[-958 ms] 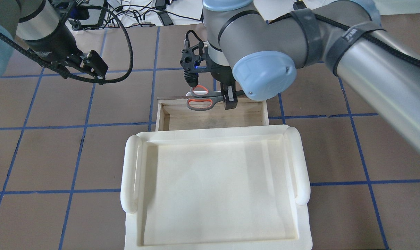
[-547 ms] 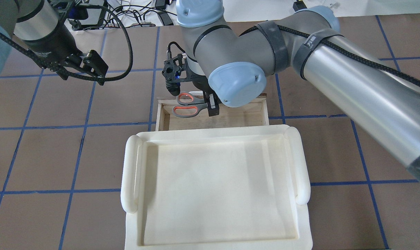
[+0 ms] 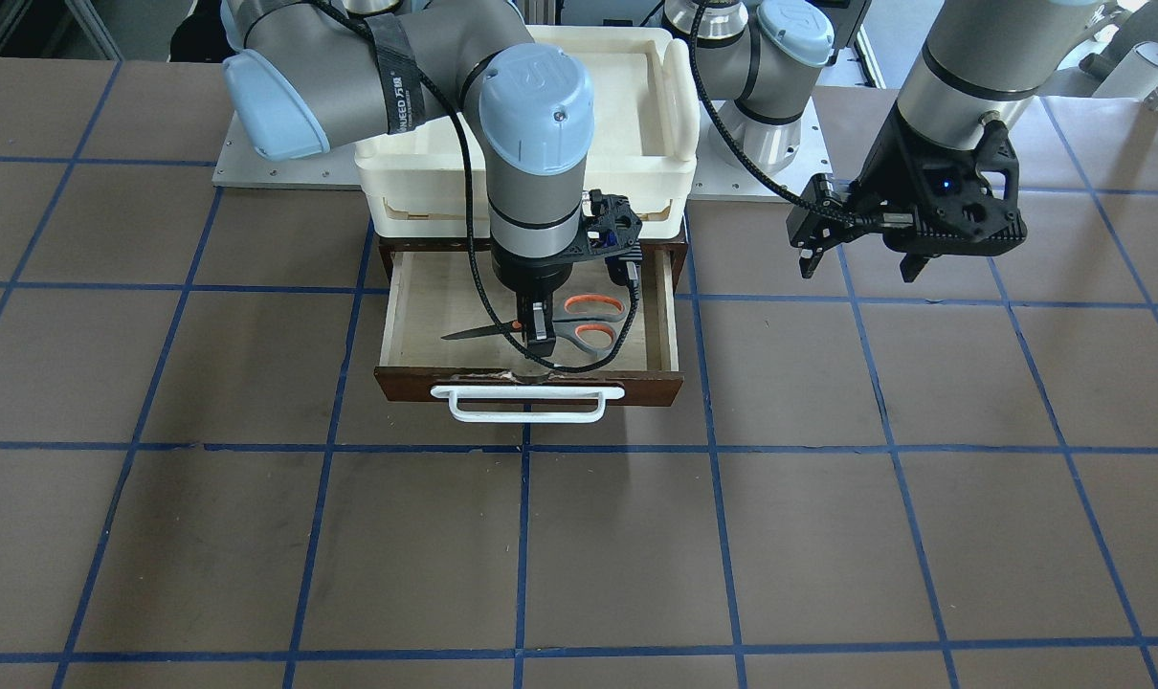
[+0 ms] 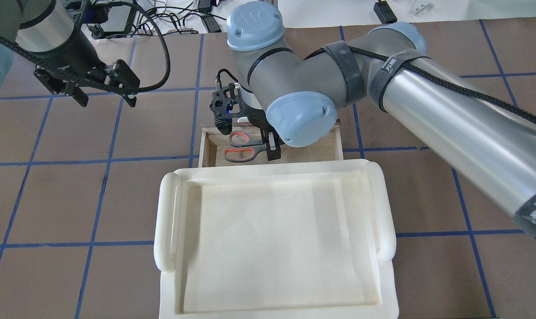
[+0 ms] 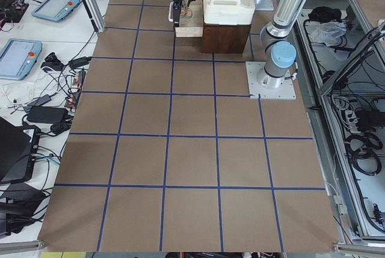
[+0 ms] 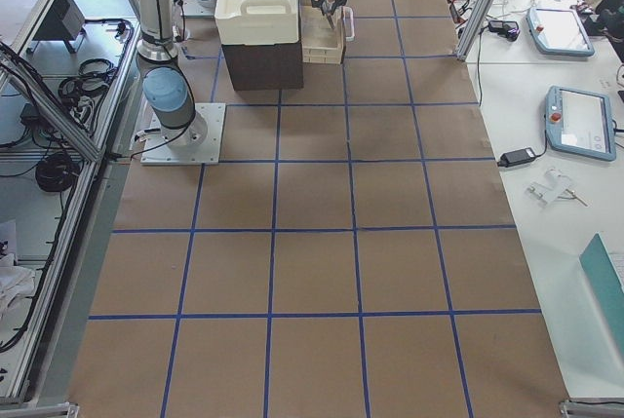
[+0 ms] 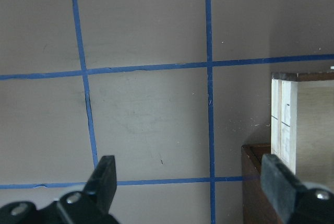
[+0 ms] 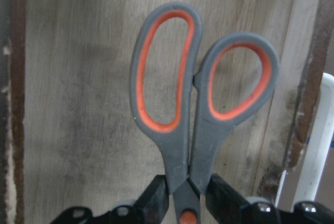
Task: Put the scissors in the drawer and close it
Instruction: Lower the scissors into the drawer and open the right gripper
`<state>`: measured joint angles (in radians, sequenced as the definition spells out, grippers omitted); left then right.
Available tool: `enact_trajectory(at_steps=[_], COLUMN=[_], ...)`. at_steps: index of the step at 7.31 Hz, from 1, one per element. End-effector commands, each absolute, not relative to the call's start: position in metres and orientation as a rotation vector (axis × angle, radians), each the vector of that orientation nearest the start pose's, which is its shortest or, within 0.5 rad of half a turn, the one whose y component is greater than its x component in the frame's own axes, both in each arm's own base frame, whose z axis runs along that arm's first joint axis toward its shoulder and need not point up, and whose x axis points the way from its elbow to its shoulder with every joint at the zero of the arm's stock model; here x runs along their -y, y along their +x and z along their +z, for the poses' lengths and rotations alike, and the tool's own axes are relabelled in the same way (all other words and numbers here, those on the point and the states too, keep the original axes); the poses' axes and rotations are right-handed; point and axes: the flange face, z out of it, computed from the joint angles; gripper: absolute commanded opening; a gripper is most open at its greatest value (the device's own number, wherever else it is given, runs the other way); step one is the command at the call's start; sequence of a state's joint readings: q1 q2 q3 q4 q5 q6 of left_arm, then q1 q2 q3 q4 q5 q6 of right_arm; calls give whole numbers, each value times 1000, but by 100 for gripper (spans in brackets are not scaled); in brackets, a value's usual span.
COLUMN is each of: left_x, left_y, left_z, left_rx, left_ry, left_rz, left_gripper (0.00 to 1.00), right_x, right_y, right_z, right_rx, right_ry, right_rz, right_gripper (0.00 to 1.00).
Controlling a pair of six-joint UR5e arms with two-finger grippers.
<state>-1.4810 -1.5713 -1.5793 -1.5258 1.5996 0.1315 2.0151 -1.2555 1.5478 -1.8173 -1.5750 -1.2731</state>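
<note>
The drawer [image 3: 416, 325] stands pulled open, dark brown with a pale plywood floor and a white bar handle [image 3: 526, 403]; it also shows in the overhead view [image 4: 321, 150]. My right gripper [image 3: 539, 337] is shut on the scissors [image 3: 589, 330] near their pivot and holds them low inside the drawer. The grey, orange-lined loops show in the overhead view [image 4: 240, 146] and the right wrist view [image 8: 209, 104]. My left gripper [image 4: 104, 91] is open and empty above the table, to the drawer's left; its fingers [image 7: 107, 177] frame bare table and the drawer's corner [image 7: 284, 125].
Stacked white plastic trays [image 4: 385, 212] sit on the brown cabinet behind the open drawer, also seen in the front view [image 3: 679, 96]. The brown table has blue grid tape lines [image 3: 522, 536]. Cables and devices lie past the far edge [image 4: 175, 17].
My right gripper has carried the scissors leftward and down, from over the drawer's front edge into the drawer. My left arm has turned slightly.
</note>
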Motion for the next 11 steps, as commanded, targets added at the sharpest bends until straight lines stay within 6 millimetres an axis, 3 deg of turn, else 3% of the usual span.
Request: enact_trajectory(at_steps=[1,4,5,6,10,11], left_x=[505,507,507,508,506,506], left_y=[-85,-83,-84,-83,-79,-77], left_z=[486,484,484,486,499,500], left_rx=[-3107,-3102,-3106,-3100,-3092,-3091], left_ry=[61,59,59,59,44,36], left_rz=[-35,-32,-30,-36,-68,-60], left_gripper=[100,100,100,100,100,100], right_x=[484,484,484,483,484,487], right_y=[378,378,378,378,376,367], right_z=[342,339,339,341,351,375], right_rx=[-2039,-2040,-2040,-2041,-2052,-2086], right_ry=[-2364,-2357,-2354,-2355,-2368,-2366], right_rz=[86,94,90,85,63,2], right_gripper=[8,38,84,100,100,100])
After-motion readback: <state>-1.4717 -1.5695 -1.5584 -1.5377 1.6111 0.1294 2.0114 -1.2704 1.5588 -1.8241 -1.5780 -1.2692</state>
